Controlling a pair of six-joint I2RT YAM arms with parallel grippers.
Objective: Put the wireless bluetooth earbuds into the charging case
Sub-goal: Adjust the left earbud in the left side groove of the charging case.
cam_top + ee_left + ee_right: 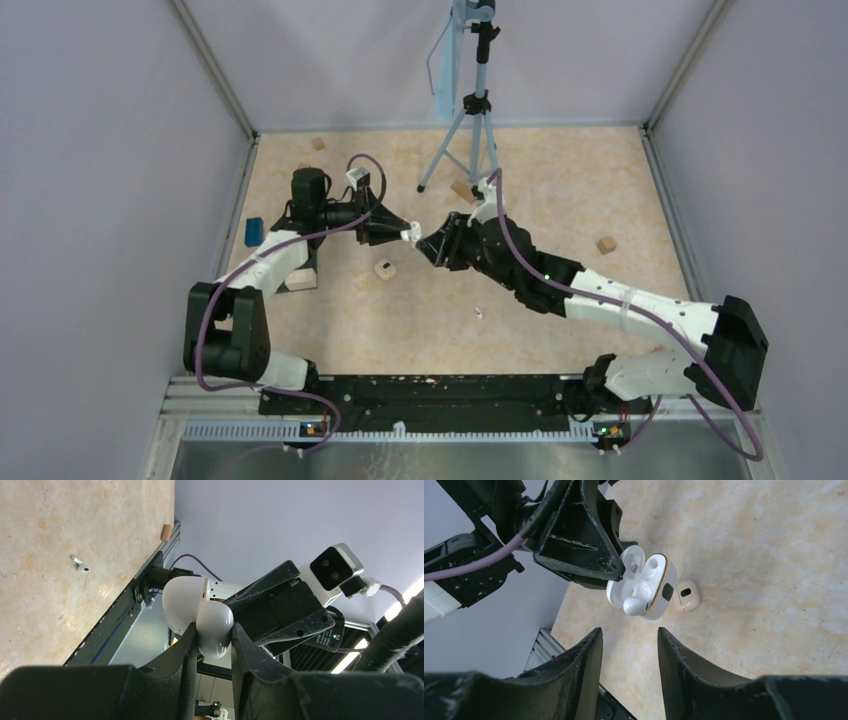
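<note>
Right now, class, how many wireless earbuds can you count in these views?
2. One earbud rests in the open charging case pinched by the left gripper. The other earbud lies loose on the table, toward the arm bases. More may hide inside the closed case.

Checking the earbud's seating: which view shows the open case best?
Right wrist: it looks into the open case, one earbud lying inside. Left wrist shows only the outer shell from behind; top external, just a white speck.
</note>
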